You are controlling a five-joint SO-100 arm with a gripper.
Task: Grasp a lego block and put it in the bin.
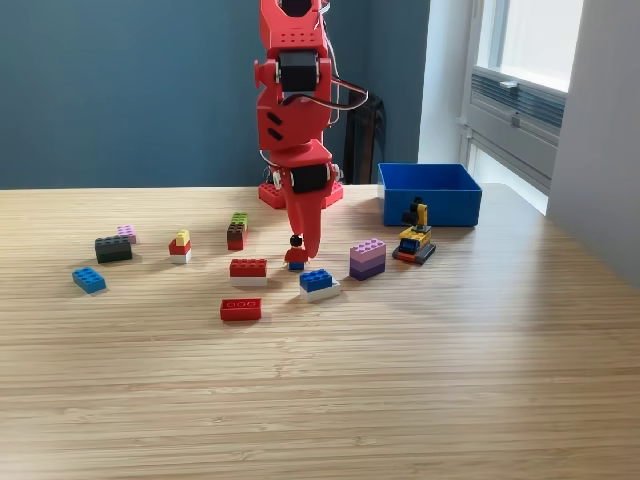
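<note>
The gripper (308, 245) hangs point-down just above the small figure (297, 253) mid-bench, seemingly lining up a grasp, though whether its fingers are parted I cannot tell.

The arm (292, 110) runs out of the exterior view at 12 o'clock, so its upper part is cut off. Its gripper (310, 245) points down with the fingers seen edge-on; how the jaws stand cannot be told. The gripper tip overlaps the small figure (296, 256) at that figure's 1 o'clock, and contact or a gap between them is unclear. The arm covers most of its own base (272, 192). The bin (430, 193) shows only its walls; its floor is hidden. The bench (320, 400) is cropped at 3, 6 and 9 o'clock.
</note>
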